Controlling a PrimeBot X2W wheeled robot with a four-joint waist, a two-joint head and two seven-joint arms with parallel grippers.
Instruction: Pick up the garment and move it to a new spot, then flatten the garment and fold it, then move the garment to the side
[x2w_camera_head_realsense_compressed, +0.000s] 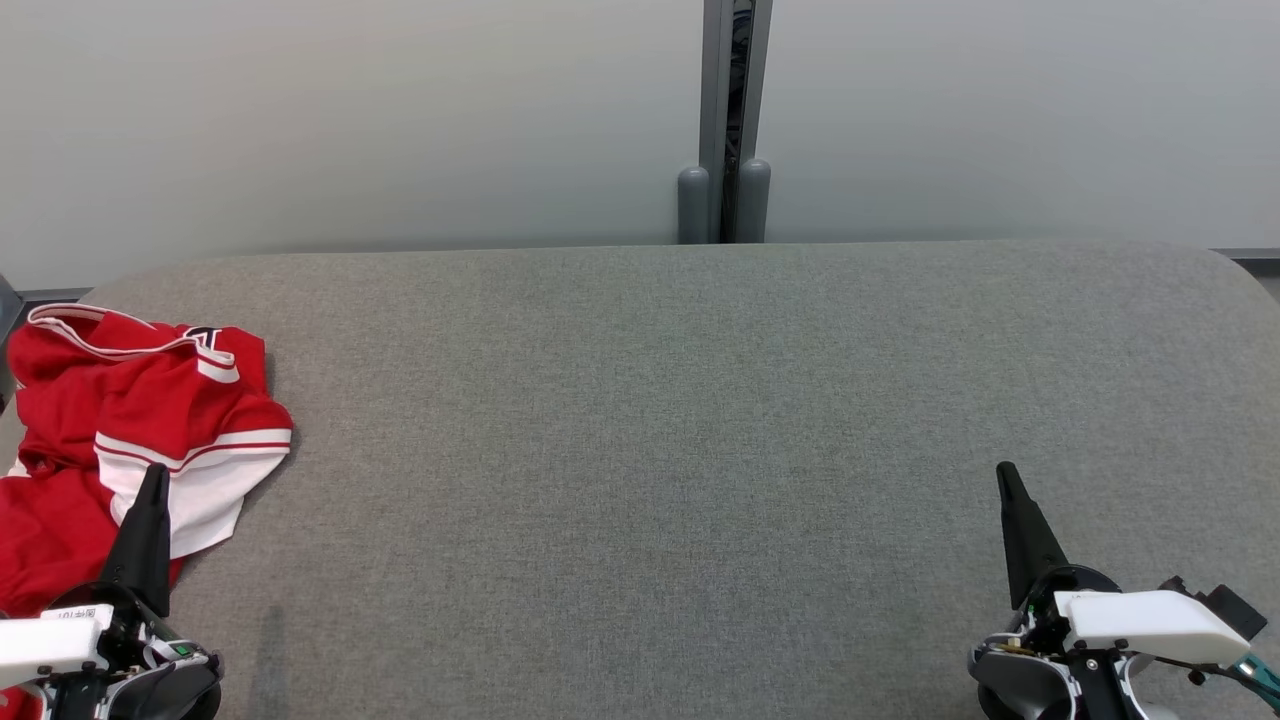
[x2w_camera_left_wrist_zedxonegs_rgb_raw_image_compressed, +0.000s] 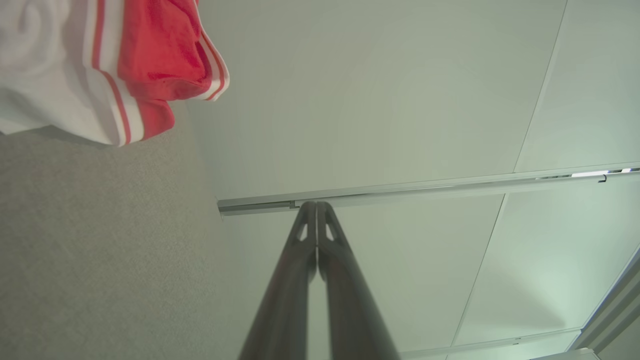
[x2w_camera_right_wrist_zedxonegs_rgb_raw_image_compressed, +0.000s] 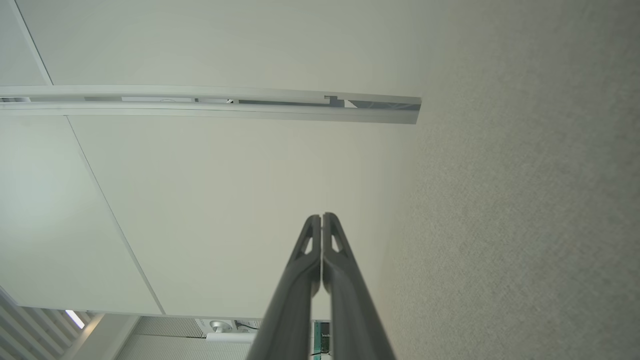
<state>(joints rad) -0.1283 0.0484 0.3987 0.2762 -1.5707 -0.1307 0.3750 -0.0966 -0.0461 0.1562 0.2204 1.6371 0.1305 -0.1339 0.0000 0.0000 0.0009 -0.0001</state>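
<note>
A red-and-white jersey (x2w_camera_head_realsense_compressed: 150, 400) is seen crumpled at the left edge of the grey fabric-covered table (x2w_camera_head_realsense_compressed: 650, 420), with the left gripper (x2w_camera_head_realsense_compressed: 154, 475) by its white panel and the right gripper (x2w_camera_head_realsense_compressed: 1004, 472) well apart; both are pinched shut on nothing. The left jaws are best opened first, then closed on a raised fold, so the cloth can be lifted cleanly toward the middle.

The left gripper (x2w_camera_head_realsense_compressed: 155, 472) and the right gripper (x2w_camera_head_realsense_compressed: 1003, 470) taper to long dark fingers (x2w_camera_left_wrist_zedxonegs_rgb_raw_image_compressed: 345, 300) with triangular cut-outs near the tips. Behind each sits a white housing (x2w_camera_head_realsense_compressed: 1150, 618) on a black, screw-studded wrist; a teal connector (x2w_camera_head_realsense_compressed: 1262, 680) trails behind the right claw, a printed white label (x2w_camera_head_realsense_compressed: 80, 613) behind the left.
</note>
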